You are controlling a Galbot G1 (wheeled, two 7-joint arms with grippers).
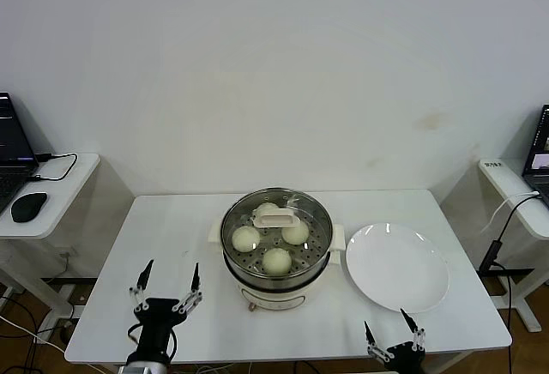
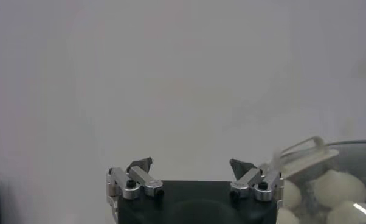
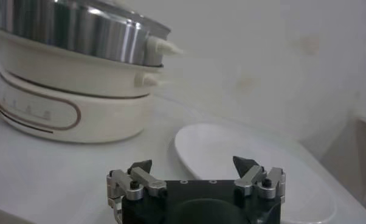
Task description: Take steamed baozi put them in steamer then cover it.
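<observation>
under round glass cover (image 1: 276,216), smooth baozi (image 1: 276,260)

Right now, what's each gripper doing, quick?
Left gripper: open, holding nothing, beside the steamer.
Right gripper: open, holding nothing, near the plate.
</observation>
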